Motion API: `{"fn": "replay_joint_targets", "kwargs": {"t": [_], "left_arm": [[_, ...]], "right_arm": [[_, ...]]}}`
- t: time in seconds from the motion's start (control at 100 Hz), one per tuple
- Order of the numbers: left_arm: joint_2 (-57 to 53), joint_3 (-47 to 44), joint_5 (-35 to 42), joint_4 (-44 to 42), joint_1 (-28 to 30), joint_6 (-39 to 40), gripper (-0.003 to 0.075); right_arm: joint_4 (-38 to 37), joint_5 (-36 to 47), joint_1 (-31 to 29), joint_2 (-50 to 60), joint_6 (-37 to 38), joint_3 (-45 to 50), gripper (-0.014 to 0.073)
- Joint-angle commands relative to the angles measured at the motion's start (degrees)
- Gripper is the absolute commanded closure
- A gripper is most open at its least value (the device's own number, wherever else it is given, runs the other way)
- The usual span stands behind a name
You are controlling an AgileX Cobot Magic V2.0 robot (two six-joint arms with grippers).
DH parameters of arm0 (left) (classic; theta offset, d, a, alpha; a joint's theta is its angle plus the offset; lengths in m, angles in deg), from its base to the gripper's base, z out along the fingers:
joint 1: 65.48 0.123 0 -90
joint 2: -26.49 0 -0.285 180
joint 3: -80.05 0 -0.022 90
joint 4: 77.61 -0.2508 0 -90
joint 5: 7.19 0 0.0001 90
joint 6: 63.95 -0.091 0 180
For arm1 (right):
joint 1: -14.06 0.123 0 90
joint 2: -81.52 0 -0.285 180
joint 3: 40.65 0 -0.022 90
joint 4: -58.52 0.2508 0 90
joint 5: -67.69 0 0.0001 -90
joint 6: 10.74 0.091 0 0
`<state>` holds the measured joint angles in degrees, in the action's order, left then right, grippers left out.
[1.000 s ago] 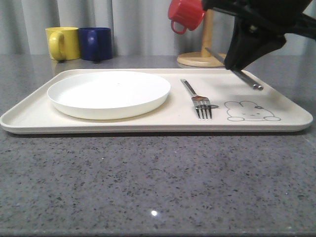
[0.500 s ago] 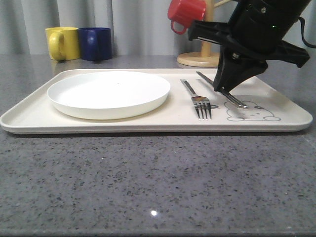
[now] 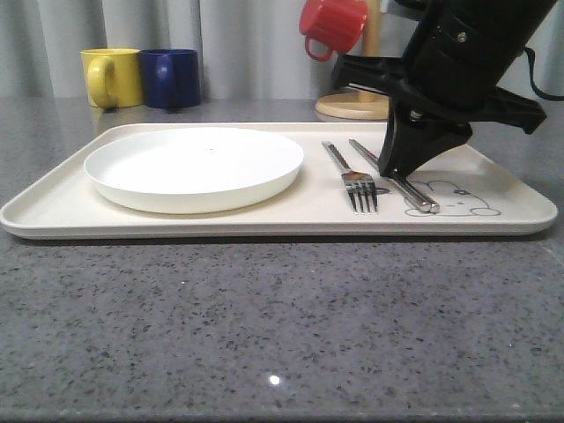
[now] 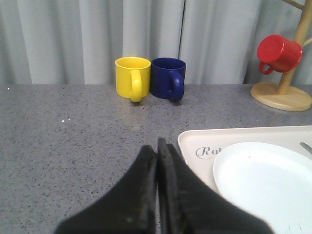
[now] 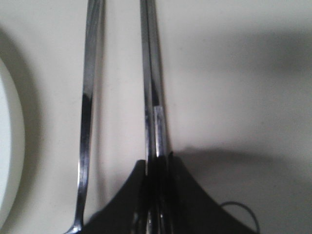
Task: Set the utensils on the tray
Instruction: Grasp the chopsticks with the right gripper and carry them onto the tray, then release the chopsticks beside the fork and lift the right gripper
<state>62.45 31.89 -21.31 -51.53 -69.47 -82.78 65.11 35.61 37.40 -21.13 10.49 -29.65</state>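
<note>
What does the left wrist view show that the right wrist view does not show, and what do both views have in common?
The left wrist view has the left gripper with its fingers pressed together and empty, the yellow mug, the blue mug, the red mug on a wooden stand, and the grey countertop. The right wrist view has the right gripper shut on the chopsticks, with the fork lying beside them. Both views include the cream tray and part of the white plate.
</note>
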Motion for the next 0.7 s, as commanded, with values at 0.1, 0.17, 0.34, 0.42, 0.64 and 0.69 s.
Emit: {"fn": "replay_joint_targets", "kwargs": {"t": [0.1, 0.17, 0.34, 0.42, 0.64, 0.69], "left_arm": [[0.2, 1.6, 4.6, 0.7, -0.1, 0.2, 0.0739], [0.2, 1.6, 4.6, 0.7, -0.1, 0.2, 0.0739], [0.2, 1.6, 4.6, 0.7, -0.1, 0.2, 0.0739], [0.2, 1.6, 4.6, 0.7, -0.1, 0.2, 0.0739], [0.2, 1.6, 4.6, 0.7, -0.1, 0.2, 0.0739], [0.2, 1.6, 4.6, 0.7, -0.1, 0.2, 0.0739]], "right_arm": [[-0.5, 1.3, 0.1, 1.6, -0.2, -1.5, 0.0445], [-0.5, 1.2, 0.1, 1.6, -0.2, -1.5, 0.0372], [-0.5, 1.2, 0.1, 1.9, -0.2, -1.5, 0.0283], [-0.5, 1.2, 0.1, 2.8, -0.2, -1.5, 0.0284], [-3.8, 0.8, -0.9, 8.7, -0.2, -1.5, 0.0284], [-5.0, 0.2, -1.9, 10.2, -0.2, -1.5, 0.0284]]}}
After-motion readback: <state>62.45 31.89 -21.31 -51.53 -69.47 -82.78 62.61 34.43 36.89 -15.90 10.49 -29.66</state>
